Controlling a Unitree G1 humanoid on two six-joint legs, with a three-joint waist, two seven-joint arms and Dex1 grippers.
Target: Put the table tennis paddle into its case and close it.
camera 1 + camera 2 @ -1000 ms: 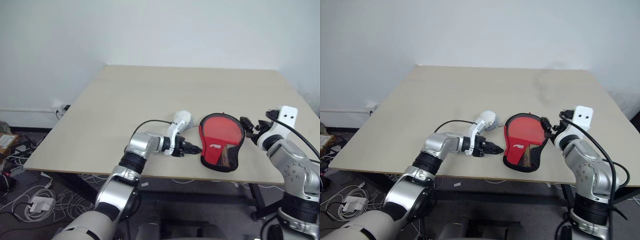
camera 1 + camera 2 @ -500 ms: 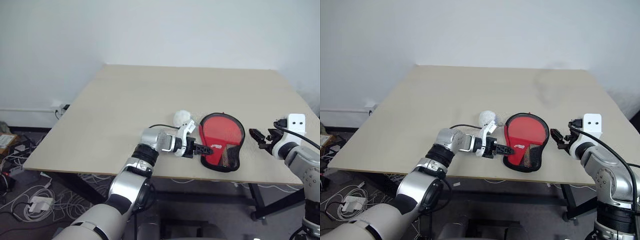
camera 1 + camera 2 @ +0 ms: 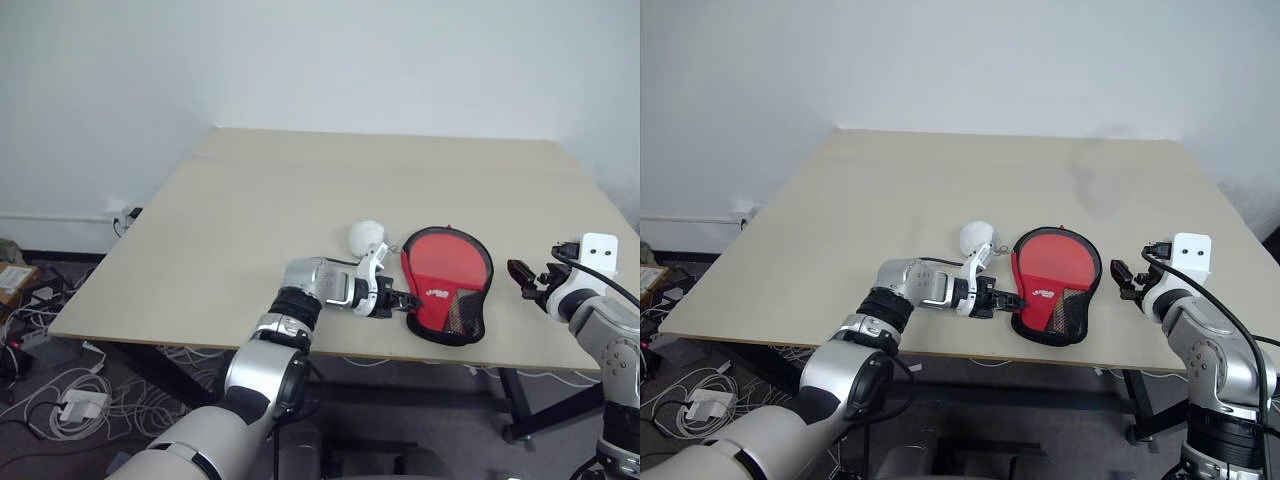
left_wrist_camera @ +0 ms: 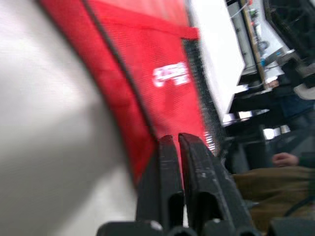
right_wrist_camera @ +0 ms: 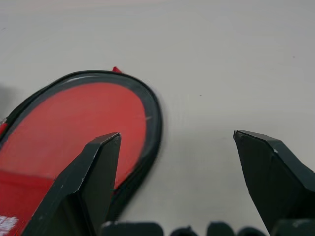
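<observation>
The closing step is judged to be in hand: the left tool (image 3: 408, 299) is pinched shut at the near left edge of the case (image 3: 447, 283), probably on the zip, so a pull along the seam is called for next. The right tool (image 3: 522, 274), spread wide, is held just beside the case's right side. The case, red with a white logo and black mesh patch, is seen flat near the tabletop's (image 3: 300, 190) front edge, and the table tennis paddle is taken to be inside.

Soft, even room light falls from overhead on the pale beige wooden desk (image 3: 300, 200), bright without glare, leaving only faint shadows. The head views are sharp throughout. In the left wrist view the red fabric paddle-shaped case (image 4: 147, 73) is smeared with blur, and a washed-out bright patch sits toward two o'clock.
</observation>
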